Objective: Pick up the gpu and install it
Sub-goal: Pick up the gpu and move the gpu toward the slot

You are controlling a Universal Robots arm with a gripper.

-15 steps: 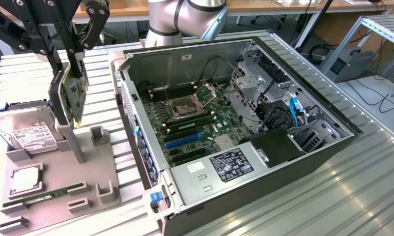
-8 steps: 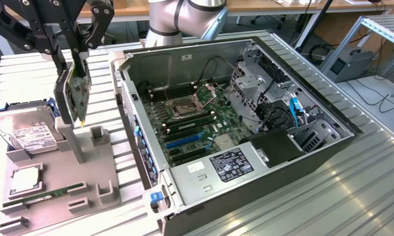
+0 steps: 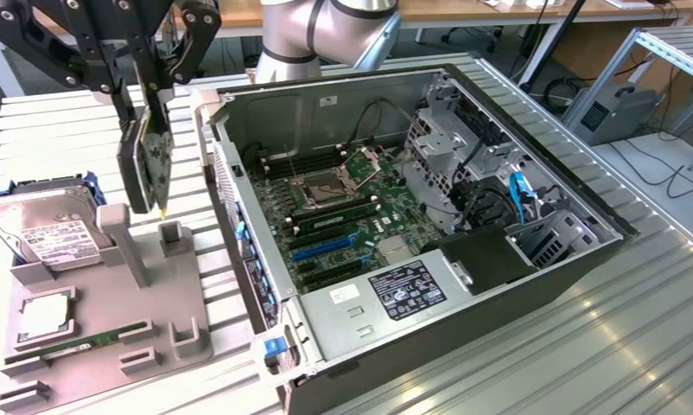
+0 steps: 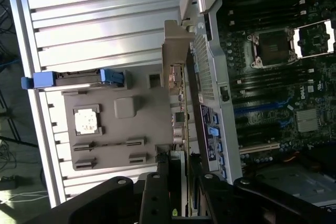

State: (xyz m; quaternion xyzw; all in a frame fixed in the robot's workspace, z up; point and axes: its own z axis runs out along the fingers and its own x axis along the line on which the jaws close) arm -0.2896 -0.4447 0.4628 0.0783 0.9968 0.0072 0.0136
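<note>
gpu (image 3: 143,166) in gripper (image 3: 149,97), abv gray tray (image 3: 107,304)

The ribbed silver table (image 3: 623,346) had a brushed-metal look with a dull sheen. The grey moulded tray (image 3: 93,322) was matt plastic. The open black computer case (image 3: 312,108) showed smooth bare sheet metal inside. The flat green-and-black gpu (image 3: 143,169) bore a bare silver metal bracket; the black gripper (image 3: 153,108) looked matt.
</note>
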